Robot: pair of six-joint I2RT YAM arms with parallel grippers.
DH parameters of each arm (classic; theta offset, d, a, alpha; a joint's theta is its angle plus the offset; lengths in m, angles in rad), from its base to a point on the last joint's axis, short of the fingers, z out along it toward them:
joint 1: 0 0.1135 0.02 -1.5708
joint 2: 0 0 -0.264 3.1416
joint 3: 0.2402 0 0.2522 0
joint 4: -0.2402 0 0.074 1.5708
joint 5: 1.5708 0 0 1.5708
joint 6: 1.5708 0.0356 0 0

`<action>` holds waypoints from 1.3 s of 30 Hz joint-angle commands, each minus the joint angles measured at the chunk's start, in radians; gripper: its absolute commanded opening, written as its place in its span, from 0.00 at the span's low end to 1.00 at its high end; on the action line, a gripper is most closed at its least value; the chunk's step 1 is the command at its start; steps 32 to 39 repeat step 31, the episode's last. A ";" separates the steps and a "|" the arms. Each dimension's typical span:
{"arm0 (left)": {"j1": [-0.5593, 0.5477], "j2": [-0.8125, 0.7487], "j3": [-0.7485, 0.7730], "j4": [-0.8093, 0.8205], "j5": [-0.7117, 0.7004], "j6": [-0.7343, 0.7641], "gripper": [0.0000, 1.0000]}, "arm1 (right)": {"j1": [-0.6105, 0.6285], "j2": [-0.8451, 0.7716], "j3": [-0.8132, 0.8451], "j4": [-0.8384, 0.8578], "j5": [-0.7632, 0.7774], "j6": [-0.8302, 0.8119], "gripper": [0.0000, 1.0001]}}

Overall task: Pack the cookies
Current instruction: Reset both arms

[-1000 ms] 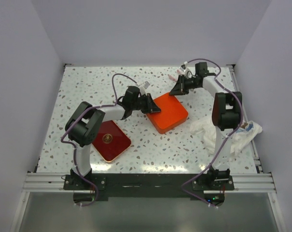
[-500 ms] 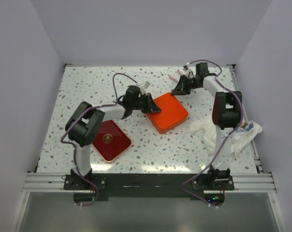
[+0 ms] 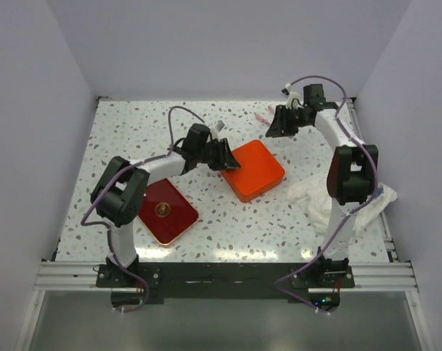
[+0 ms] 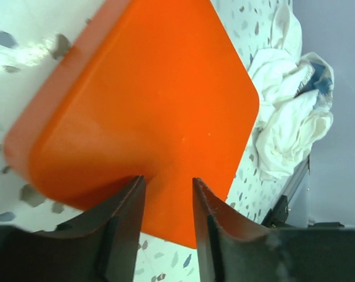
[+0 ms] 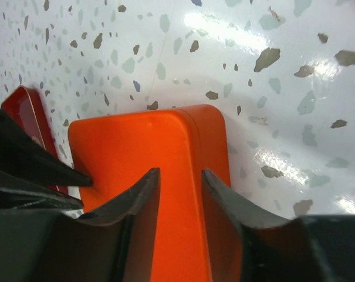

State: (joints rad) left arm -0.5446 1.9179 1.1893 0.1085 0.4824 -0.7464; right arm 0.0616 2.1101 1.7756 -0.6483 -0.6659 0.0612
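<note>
No cookies show in any view. An orange square box [image 3: 258, 172] lies shut in the middle of the table, filling the left wrist view [image 4: 148, 100] and sitting under the right wrist camera [image 5: 136, 158]. My left gripper [image 3: 230, 159] is at the box's left corner, open, its fingertips [image 4: 168, 179] parted with only the box top behind the gap. My right gripper [image 3: 274, 129] hangs just beyond the box's far corner, open, and nothing sits between its fingers [image 5: 180, 171].
A dark red square tin [image 3: 166, 212] with a gold emblem lies at the front left, its edge visible [image 5: 24, 111]. A crumpled white cloth [image 3: 345, 201] lies at the right edge [image 4: 288, 106]. A small pink item [image 3: 261, 117] sits near the back.
Both grippers have opened from shut. The right gripper has drawn up and back from the orange box's far corner. The left gripper stays at the box's left corner.
</note>
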 commanded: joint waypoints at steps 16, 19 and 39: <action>0.199 -0.821 -0.143 -0.239 -0.565 0.286 1.00 | -0.230 -0.752 -0.346 0.111 0.384 -0.092 0.99; 0.230 -0.945 -0.174 -0.257 -0.576 0.303 1.00 | -0.230 -0.829 -0.370 0.084 0.515 -0.060 0.99; 0.232 -1.039 -0.192 -0.378 -0.559 0.298 1.00 | -0.229 -0.973 -0.360 0.018 0.761 -0.014 0.99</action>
